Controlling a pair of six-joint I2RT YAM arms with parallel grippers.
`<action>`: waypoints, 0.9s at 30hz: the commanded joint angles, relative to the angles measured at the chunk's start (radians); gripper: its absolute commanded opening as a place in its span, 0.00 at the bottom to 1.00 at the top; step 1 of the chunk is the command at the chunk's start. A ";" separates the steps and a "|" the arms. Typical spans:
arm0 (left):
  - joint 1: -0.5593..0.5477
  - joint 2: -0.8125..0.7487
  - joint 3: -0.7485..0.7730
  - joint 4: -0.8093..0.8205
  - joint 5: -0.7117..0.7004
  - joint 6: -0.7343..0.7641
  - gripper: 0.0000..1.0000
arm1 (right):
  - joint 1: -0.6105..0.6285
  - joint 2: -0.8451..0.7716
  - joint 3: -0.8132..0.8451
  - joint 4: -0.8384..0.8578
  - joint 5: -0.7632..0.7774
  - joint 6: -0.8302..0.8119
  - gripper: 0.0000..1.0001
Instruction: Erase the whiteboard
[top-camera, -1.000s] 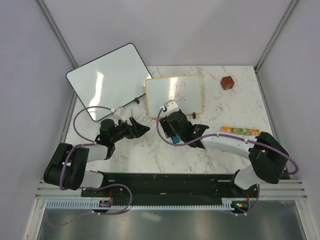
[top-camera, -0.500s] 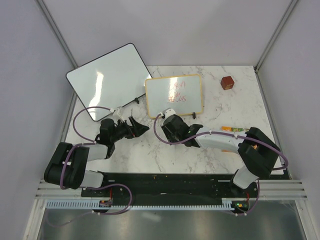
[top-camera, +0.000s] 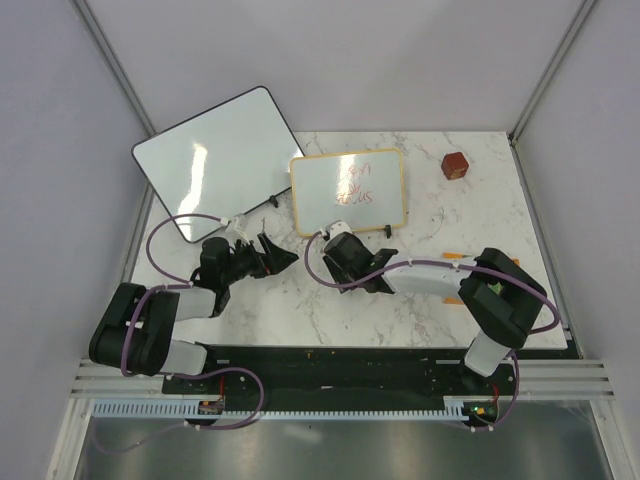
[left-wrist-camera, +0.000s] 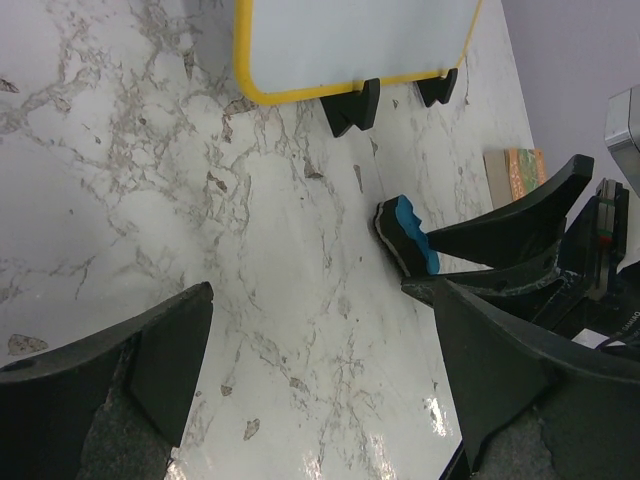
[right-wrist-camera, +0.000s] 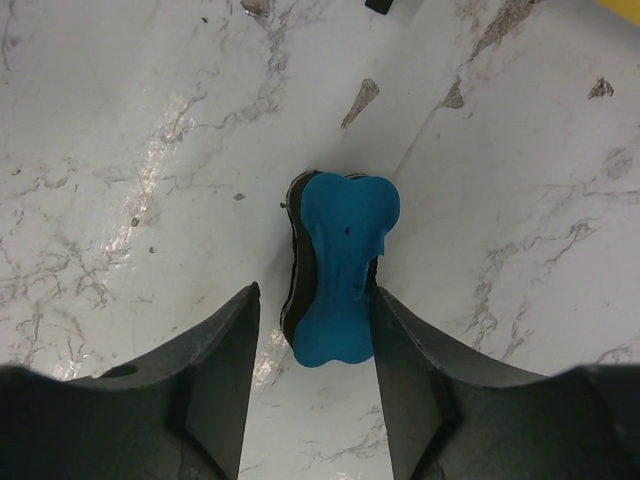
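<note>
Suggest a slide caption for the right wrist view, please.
Right gripper straddles the blue eraser on the marble table.

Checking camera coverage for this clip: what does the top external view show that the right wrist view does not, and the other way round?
Only the top external view shows the whiteboard with its red writing, the larger blank board, a red-brown block and the open left gripper. Only the right wrist view shows the blue eraser, lying between the fingers of the right gripper; whether it is gripped cannot be told. Both show that gripper and the marble table.
</note>
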 joint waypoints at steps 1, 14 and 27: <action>0.006 0.005 0.028 0.020 0.002 -0.021 0.98 | -0.019 0.022 0.020 0.021 -0.014 0.018 0.55; 0.006 0.009 0.032 0.021 0.007 -0.021 0.97 | -0.057 0.017 0.024 0.029 -0.053 0.018 0.55; 0.007 0.022 0.038 0.024 0.021 -0.021 0.96 | -0.057 0.037 0.035 0.041 -0.070 0.013 0.56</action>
